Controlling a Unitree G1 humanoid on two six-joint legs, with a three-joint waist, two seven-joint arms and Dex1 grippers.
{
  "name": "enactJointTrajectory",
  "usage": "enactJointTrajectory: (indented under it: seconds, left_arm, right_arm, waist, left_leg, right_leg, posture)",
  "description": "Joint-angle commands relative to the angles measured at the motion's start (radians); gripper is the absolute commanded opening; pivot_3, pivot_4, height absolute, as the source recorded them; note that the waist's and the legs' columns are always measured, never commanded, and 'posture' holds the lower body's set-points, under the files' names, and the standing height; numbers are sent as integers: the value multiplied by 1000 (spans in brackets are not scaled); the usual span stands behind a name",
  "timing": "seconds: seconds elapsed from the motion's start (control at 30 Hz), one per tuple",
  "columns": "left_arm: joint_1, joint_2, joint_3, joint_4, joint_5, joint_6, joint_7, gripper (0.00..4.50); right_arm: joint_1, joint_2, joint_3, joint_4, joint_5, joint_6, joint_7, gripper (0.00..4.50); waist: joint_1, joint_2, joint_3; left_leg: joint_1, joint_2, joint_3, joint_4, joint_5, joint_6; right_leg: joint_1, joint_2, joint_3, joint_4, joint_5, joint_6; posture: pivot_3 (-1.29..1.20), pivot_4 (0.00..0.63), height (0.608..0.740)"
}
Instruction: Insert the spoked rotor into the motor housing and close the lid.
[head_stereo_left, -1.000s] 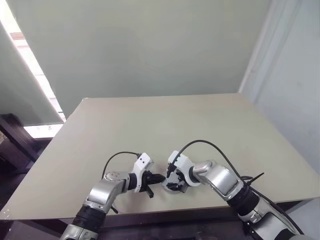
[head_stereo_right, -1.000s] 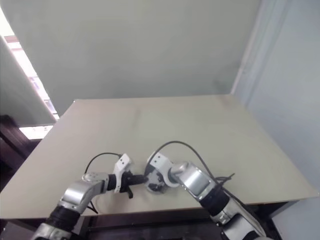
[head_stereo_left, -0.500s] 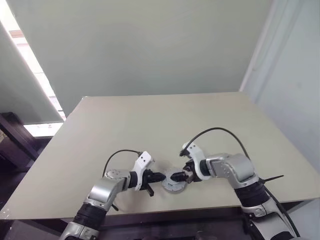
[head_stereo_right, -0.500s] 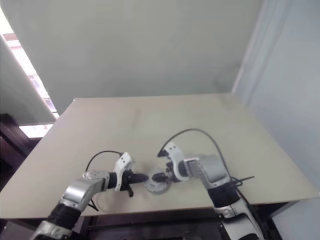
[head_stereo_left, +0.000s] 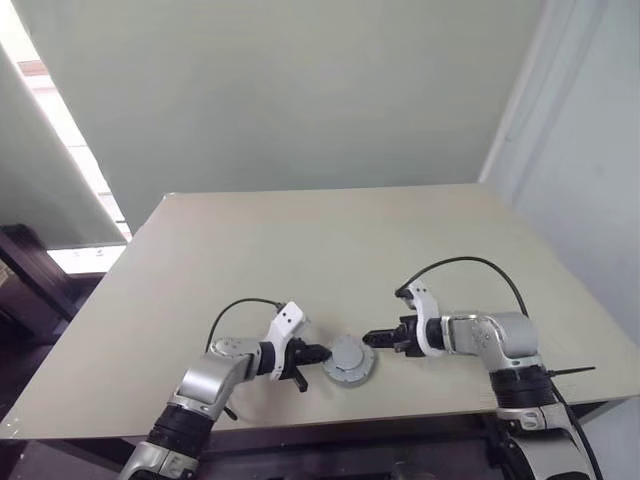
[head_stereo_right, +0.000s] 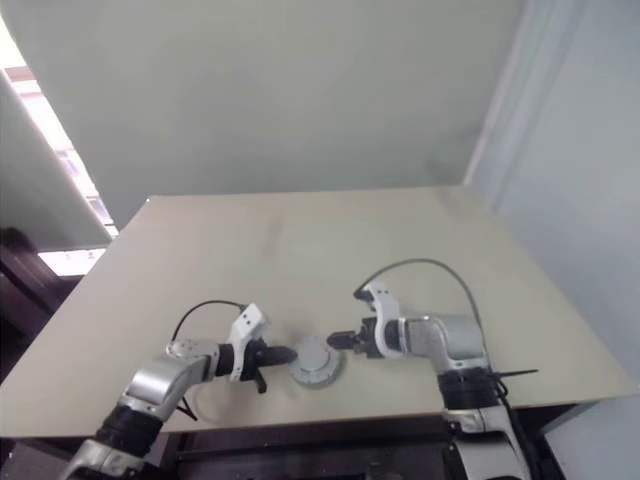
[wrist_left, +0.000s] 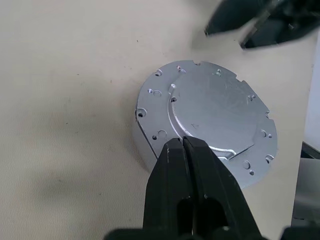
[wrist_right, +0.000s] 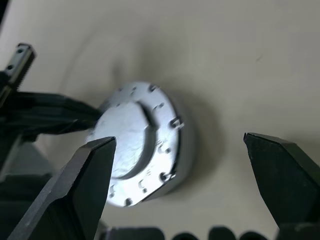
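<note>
A broad beige bench (head_stereo_left: 330, 250) with a smooth matte top stands against a plain pale green wall (head_stereo_left: 300, 90). At the robot's left a bright window strip (head_stereo_left: 70, 150) runs along a slanted frame, with a dark piece of furniture (head_stereo_left: 30, 285) below it. A pale grey-blue panel (head_stereo_left: 590, 170) rises at the right.

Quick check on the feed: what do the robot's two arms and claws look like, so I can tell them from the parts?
Both arms are silver-grey metal with black joint sections. Each wrist carries a white bracket and a looping black cable. The left claw and right claw each have two black tapered fingers, matte and smooth, without markings.
</note>
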Motion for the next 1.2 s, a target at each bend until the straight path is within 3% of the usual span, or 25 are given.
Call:
enactJointTrajectory:
  seconds: [0.03,0.33,0.53,0.87,1.2]
  left_arm:
    - [-8,-4,-24,1,8,10,-4,0]
    - [-4,4,-20,-14,9,20,-3,0]
    - [3,14,-13,-28,6,31,-1,0]
    - [7,19,-11,-41,1,42,6,0]
    - [9,13,-10,-46,1,45,13,0]
  right_arm:
    - [-11,35,-85,68,71,30,12,4489]
    - [-58,113,-268,287,165,95,-5,4489]
    - [-87,156,-323,357,199,83,-2,4489]
    - [-102,208,-291,369,178,55,-5,4489]
    - [-71,179,-166,346,142,61,0,4489]
  waist:
    - [0,0,0]
    - [-1,1,0]
    - [-5,1,0]
    - [-6,2,1]
    - [-7,2,1]
  left_leg:
    - [0,0,0,0,0,0]
    - [0,0,0,0,0,0]
    - [0,0,0,-1,0,0]
    - [0,0,1,-1,0,0]
    - [1,1,1,-1,0,0]
  right_leg:
    - [0,0,0,0,0,0]
    - [0,0,0,0,0,0]
    - [0,0,1,0,0,0]
    - [0,1,1,1,0,0]
    - [0,1,1,1,0,0]
  posture:
    - [0,0,740]
    - [0,0,740]
    - [0,0,740]
    - [0,0,740]
    - [0,0,740]
